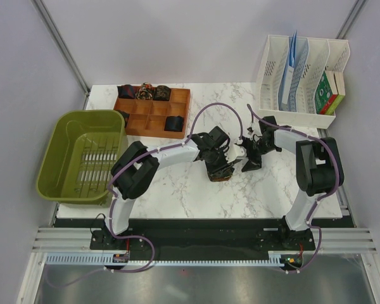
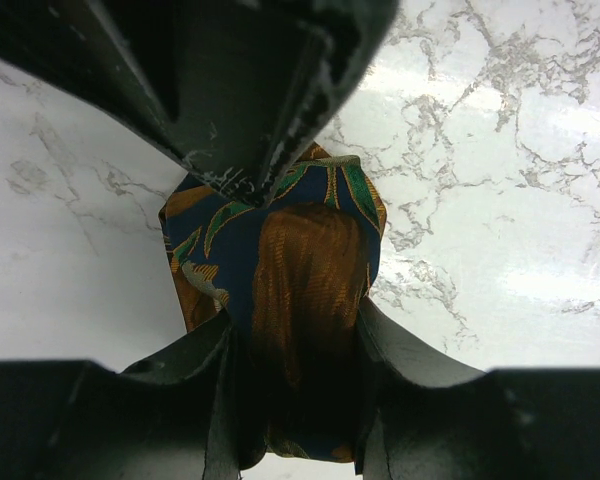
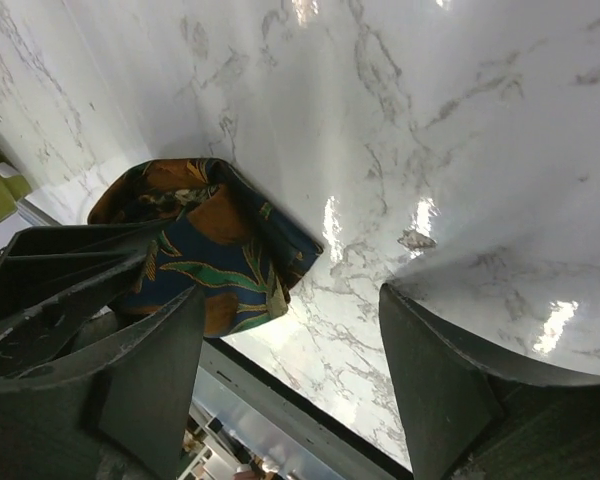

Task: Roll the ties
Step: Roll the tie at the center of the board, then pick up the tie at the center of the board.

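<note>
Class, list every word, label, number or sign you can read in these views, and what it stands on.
No text is readable.
The green and red box in the white file rack: print too small to read.
The patterned tie: leaf pattern only, no lettering.

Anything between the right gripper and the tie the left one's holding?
Nothing. In the right wrist view the open right gripper has the rolled tie off to the upper left, with mostly bare marble table showing between its fingers. The left gripper is shut on the tie.
</note>
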